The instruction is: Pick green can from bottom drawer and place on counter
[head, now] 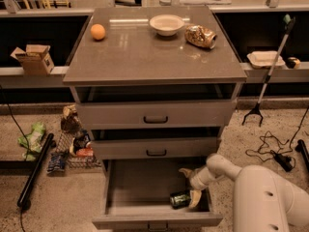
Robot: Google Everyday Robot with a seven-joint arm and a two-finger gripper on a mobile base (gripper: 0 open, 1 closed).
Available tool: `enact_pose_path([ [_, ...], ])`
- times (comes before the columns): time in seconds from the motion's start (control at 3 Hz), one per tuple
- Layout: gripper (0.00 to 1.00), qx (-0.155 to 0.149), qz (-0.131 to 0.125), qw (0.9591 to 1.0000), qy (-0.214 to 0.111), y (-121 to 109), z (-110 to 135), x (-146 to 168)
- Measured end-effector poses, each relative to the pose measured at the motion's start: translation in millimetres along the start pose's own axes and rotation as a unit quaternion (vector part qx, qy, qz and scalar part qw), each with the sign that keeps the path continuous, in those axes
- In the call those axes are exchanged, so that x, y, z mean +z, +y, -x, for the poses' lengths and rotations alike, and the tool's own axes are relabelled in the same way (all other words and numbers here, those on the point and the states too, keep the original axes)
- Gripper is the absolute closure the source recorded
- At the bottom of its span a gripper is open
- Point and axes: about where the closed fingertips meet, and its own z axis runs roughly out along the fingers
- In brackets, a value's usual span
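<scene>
The green can (179, 199) lies on its side at the front right of the open bottom drawer (145, 187). My gripper (190, 185) reaches into the drawer from the right, its pale fingers spread wide. One fingertip (185, 171) points toward the back. The other fingertip (195, 198) sits just right of the can, close to it or touching it. The gripper holds nothing. The counter (145, 57) is the glossy grey-brown top of the cabinet.
On the counter stand an orange (98, 31), a white bowl (166, 24) and a gold-brown dented can (200, 36). The two upper drawers (155, 116) stand slightly ajar. Litter (72, 144) and a black pole (35, 170) lie on the floor at left; cables (270, 151) at right.
</scene>
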Motion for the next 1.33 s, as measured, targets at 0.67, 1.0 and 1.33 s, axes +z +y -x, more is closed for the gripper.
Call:
enact_pose_path([
  [0.67,0.00,0.035,-0.010,0.9993,-0.009,8,-32,33],
  [1.0,0.00,0.049,-0.010,0.9986,-0.015,11,-39,45],
  [1.33,0.00,0.058,-0.008,0.9982,-0.016,12,-43,52],
])
